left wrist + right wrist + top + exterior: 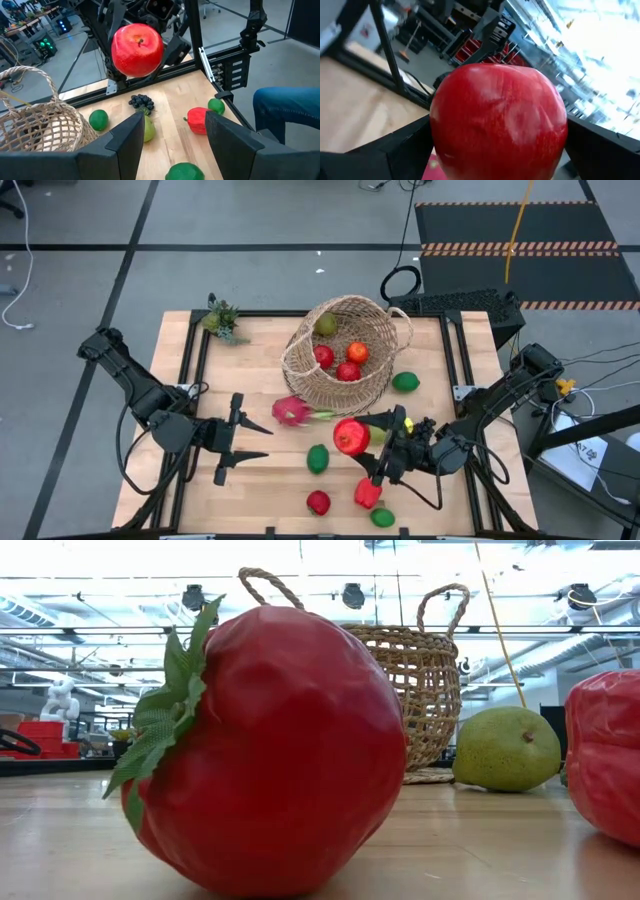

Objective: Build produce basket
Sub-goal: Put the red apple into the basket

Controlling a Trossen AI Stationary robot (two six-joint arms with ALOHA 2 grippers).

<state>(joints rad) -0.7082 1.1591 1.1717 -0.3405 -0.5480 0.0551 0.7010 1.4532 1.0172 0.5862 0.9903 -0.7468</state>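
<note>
**Right fingers clamp a red apple in the air, near the basket**

The right gripper's [368,442] two dark fingers [405,147] are set wide and press on either side of a large red apple [351,436], holding it lifted above the table [260,490]. In the right wrist view the apple fills the space between the fingers.

The left gripper's fingers [125,142] are partly spread with nothing between them; that gripper [250,453] waits high over the table, well apart from the apple, its tips pointing toward it.

Beyond the right fingers lies the basket [345,352], a round tan wicker one set upright with its mouth facing up. Inside it are two red fruits [324,356] [348,371], an orange-red one [357,352] and a green pear [326,325].

Between the two grippers sit a pink dragonfruit [291,411], closer to the basket, and a green lime [318,458]. Just below the right fingers lie a red pepper [367,493], a green fruit [382,517] and a red tomato [318,502]. Dark grapes [141,101] and a pale green pear [148,127] lie under the held apple. Another green lime [405,382] rests beside the basket. A small spiky plant [222,318] stands at the far left corner of the table.
</note>
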